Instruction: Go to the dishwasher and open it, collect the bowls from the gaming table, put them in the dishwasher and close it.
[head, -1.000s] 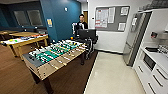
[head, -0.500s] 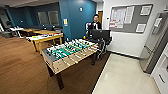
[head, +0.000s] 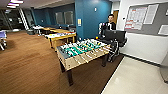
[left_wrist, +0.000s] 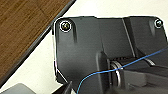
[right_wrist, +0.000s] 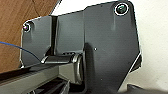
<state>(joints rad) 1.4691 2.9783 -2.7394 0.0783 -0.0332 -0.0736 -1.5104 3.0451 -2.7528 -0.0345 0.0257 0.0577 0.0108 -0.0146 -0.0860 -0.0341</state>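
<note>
Wood-look floor (head: 30, 67) w/ table-football table (head: 82, 52) centre; yellow-edged gaming table (head: 61, 37) behind it, near blue wall (head: 92, 17). Bowls possibly there, too blurred. Claw state: cannot tell, both arms.

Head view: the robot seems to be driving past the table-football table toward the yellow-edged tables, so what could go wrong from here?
1. The green-field table-football table stands close ahead, with rod handles along its side; the base could clip a corner while passing.
2. A person stands behind it beside a black monitor on a stand, narrowing that side.
3. The long white-topped, yellow-edged table lies beyond; any bowls on it cannot be made out.
</note>
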